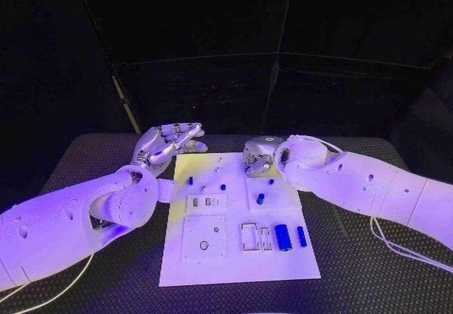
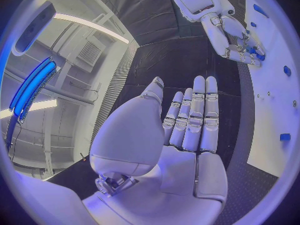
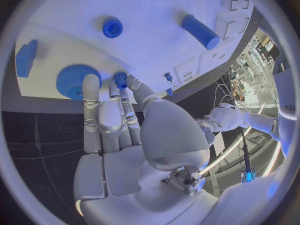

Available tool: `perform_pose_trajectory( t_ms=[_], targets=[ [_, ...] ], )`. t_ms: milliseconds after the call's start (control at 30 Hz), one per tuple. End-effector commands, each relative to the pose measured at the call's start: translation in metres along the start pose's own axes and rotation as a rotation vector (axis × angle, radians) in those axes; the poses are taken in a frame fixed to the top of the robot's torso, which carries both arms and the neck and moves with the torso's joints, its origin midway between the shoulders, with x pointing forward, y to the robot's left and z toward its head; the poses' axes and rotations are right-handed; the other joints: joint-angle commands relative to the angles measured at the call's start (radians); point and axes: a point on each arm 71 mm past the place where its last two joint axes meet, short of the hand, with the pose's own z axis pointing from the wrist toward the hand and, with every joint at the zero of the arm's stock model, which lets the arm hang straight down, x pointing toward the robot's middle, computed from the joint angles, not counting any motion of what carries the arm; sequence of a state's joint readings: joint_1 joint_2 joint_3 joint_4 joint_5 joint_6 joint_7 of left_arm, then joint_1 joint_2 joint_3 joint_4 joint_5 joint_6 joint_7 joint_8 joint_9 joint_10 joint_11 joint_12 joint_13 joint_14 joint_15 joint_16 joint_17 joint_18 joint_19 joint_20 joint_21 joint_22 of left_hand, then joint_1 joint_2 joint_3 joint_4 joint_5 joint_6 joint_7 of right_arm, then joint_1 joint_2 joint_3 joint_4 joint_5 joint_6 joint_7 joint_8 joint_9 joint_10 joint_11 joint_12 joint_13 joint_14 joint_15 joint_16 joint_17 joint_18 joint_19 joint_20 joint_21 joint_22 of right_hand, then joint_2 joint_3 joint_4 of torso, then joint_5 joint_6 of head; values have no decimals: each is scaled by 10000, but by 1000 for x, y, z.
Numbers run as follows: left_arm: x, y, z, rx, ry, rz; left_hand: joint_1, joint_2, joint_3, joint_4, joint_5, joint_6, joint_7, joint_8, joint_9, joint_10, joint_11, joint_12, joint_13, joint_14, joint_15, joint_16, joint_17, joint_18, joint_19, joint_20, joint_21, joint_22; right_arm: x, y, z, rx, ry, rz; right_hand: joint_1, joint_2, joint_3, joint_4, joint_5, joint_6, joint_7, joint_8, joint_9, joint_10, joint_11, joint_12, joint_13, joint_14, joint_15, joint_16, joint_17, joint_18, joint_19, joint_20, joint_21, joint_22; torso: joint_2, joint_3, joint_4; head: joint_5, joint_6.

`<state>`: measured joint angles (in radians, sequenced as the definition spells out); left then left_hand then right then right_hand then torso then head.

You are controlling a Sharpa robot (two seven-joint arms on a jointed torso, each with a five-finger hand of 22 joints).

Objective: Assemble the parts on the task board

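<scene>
The task board (image 1: 236,261) lay long axis running away from the robot, mid-counter (image 1: 378,275). Two blue cylinders (image 1: 281,234) lay lengthwise in its near right part beside rectangular slots. The right hand (image 1: 256,159) hovered over the board's far edge, fingertips (image 3: 119,82) at a small blue gear (image 3: 120,78); whether it gripped, I cannot tell. The left hand (image 1: 168,144) hung off the board's far left corner, fingers straight, holding nothing.

One board (image 1: 236,261) on the table. Near its front edge, two blue cylinders (image 1: 281,234) lie side by side. By the far edge of the board, the right wrist view shows two blue gears (image 3: 72,80), large and small.
</scene>
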<state>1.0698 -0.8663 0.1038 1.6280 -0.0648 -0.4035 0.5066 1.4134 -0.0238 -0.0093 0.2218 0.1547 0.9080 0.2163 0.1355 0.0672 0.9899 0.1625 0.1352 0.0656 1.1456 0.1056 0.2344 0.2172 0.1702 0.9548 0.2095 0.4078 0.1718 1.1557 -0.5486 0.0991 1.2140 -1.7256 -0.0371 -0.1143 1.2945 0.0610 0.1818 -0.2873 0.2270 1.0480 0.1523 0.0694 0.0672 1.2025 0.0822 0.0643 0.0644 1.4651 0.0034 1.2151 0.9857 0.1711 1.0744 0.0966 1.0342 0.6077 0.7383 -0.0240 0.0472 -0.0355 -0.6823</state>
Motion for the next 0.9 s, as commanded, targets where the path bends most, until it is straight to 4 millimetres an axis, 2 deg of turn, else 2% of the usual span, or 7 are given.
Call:
perform_pose_trajectory(
  t_ms=[33, 167, 333, 600, 900],
  targets=[
    [1, -1, 1, 63, 159, -28, 71, 25, -22, -31, -42, -5, 63, -46, -15, -32, 58, -42, -10, -16, 25, -61, 14, 111, -5, 41, -62, -12, 2, 0, 0, -10, 209, -237, 45, -64, 170, -14, -34, 92, -29, -18, -5, 2, 8, -18, -4, 288, -43, 79, 48, 17, -19, -1, 109, 50, 6, -4, 4, 7, -13],
    [0, -1, 1, 47, 139, -15, 71, 25, -22, -31, -42, -5, 63, -46, -15, -32, 58, -42, -10, -16, 25, -61, 14, 111, -5, 41, -62, -12, 2, 0, 0, -15, 181, -344, 429, -153, 772, -30, -121, 142, -18, -17, -5, 26, 24, -14, -2, 263, -52, 198, 132, 7, -65, -28, 327, 232, 9, -1, 1, 4, -33],
    [0, -1, 1, 36, 120, -4, 71, 25, -22, -31, -42, -5, 63, -46, -15, -32, 58, -42, -10, -16, 25, -61, 14, 111, -5, 41, -62, -12, 2, 1, 0, -12, 141, -462, 726, -342, 1475, -28, -170, 221, -15, -5, -1, 120, 28, -1, 5, 249, -57, 328, 233, -9, -138, -50, 644, 504, 10, -15, 13, -23, -56],
    [-1, 0, 1, 29, 107, 4, 80, 29, -30, -43, -42, -13, 70, -64, -17, -44, 65, -62, -11, -16, 30, -78, 23, 111, -8, 45, -67, -18, -3, 5, -2, -297, -538, -468, 665, -577, 2318, 25, -140, 450, -18, 29, 11, 390, -1, 12, 22, 264, -102, 569, 458, -59, -122, -22, 1186, 1029, 0, -17, 17, -19, -48],
    [-2, -1, 1, 27, 88, 18, 86, 30, -31, -49, -42, -14, 70, -68, -17, -47, 65, -67, -11, -16, 31, -83, 26, 112, -9, 46, -69, -20, -12, 15, -8, -686, -1551, -135, 548, -702, 2627, 54, -130, 508, 0, 17, 10, 445, -15, 1, 22, 268, -105, 683, 563, -79, -97, -7, 1393, 1239, 4, -23, 33, -9, 16]
  ],
)
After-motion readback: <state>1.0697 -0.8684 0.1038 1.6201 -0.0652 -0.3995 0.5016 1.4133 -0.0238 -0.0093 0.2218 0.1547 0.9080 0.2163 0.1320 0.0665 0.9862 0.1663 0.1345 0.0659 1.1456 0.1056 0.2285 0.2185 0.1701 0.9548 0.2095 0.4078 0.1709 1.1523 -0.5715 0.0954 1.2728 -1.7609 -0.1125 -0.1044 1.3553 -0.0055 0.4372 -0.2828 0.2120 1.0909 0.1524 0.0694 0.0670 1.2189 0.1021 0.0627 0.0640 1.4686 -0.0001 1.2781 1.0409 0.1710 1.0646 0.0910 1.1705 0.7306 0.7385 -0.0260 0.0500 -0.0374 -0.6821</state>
